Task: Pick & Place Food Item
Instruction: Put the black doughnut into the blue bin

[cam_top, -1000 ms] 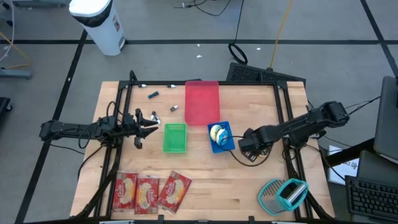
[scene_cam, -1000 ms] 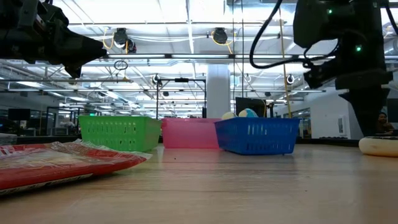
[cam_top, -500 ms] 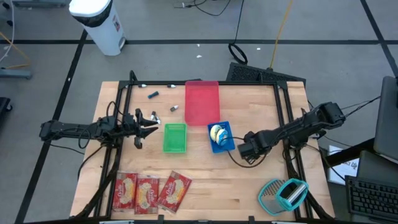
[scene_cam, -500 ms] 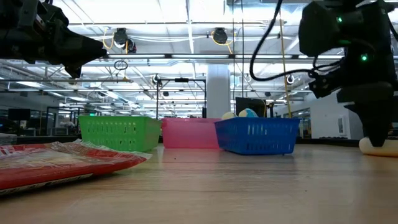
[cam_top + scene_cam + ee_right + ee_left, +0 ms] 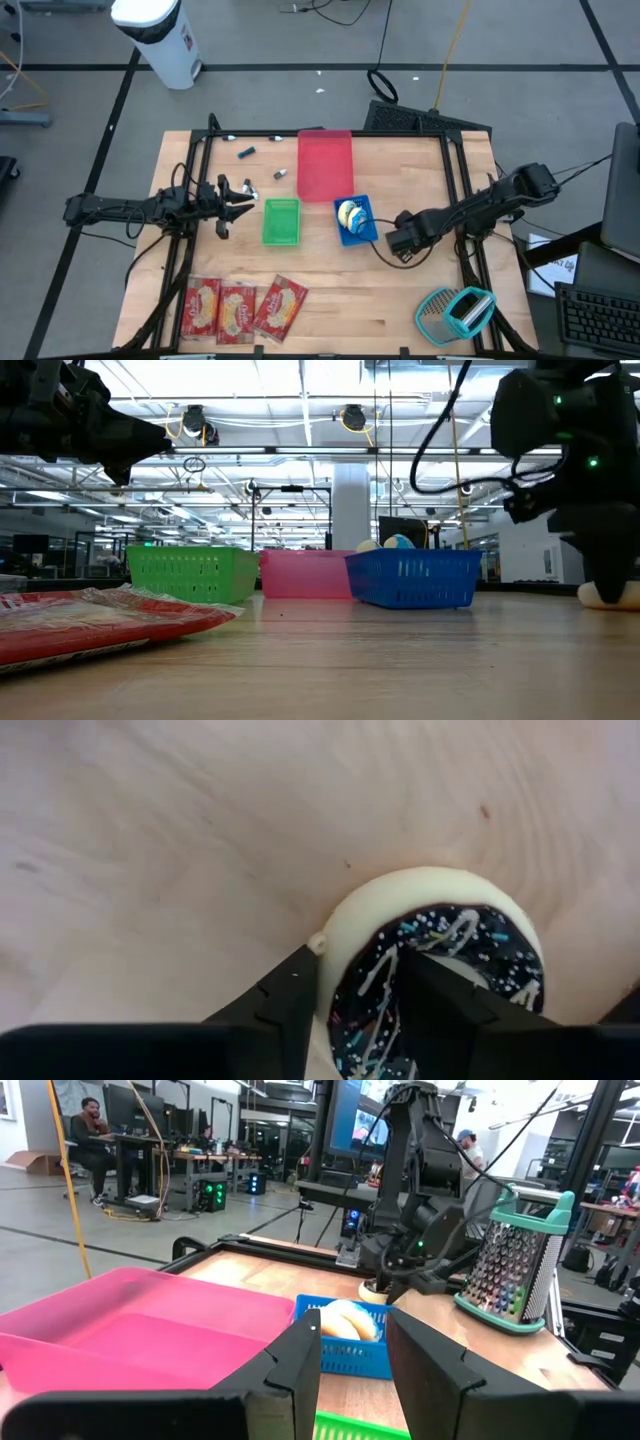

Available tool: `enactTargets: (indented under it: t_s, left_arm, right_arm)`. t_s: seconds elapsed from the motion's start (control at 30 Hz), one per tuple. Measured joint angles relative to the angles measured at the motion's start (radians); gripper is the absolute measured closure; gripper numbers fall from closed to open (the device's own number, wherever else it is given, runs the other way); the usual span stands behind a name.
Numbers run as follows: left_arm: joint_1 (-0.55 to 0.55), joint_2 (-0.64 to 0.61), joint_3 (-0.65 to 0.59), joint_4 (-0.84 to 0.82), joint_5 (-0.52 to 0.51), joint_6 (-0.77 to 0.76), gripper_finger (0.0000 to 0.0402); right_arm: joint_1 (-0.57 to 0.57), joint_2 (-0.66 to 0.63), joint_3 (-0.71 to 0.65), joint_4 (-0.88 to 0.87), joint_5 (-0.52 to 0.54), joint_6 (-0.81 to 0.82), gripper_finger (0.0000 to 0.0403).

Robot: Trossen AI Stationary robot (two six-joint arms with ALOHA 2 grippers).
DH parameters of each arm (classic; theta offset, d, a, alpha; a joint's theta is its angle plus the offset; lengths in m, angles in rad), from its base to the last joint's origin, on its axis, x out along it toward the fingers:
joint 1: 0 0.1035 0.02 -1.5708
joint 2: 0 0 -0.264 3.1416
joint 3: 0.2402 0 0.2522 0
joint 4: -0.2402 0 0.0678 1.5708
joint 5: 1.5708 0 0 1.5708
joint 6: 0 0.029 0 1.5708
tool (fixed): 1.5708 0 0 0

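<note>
**Right gripper straddles donut**

The chocolate-iced donut point(image 5: 430, 970) lies on the counter point(image 5: 200, 840), its ring between the right gripper's point(image 5: 360, 995) fingers. The blue basket point(image 5: 356, 220) sits just beside. The left gripper point(image 5: 352, 1370), part-open and empty, hovers well apart.

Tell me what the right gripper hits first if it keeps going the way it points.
The doughnut: the right gripper points down at the table with its fingers straddling the doughnut's rim.
</note>
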Motion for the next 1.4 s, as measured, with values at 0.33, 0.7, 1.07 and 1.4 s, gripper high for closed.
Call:
enactTargets:
  t_s: [0.33, 0.7, 1.07, 1.4]
  left_arm:
    - [0.000, 0.000, 0.000, 0.000, 0.000, 0.000, 0.0286]
    - [0.000, 0.000, 0.000, 0.000, 0.000, 0.000, 0.0286]
    - [0.000, 0.000, 0.000, 0.000, 0.000, 0.000, 0.0286]
    - [0.000, 0.000, 0.000, 0.000, 0.000, 0.000, 0.0286]
  right_arm:
    - [0.013, -0.180, 0.000, 0.140, 0.118, -0.092, 0.0355]
    - [0.124, -0.312, 0.000, 0.541, 0.479, -0.321, 0.0371]
    - [0.155, -0.090, -0.058, 1.041, 0.649, -0.623, 0.0376]
    - [0.155, 0.040, -0.058, 1.086, 0.705, -0.623, 0.0374]
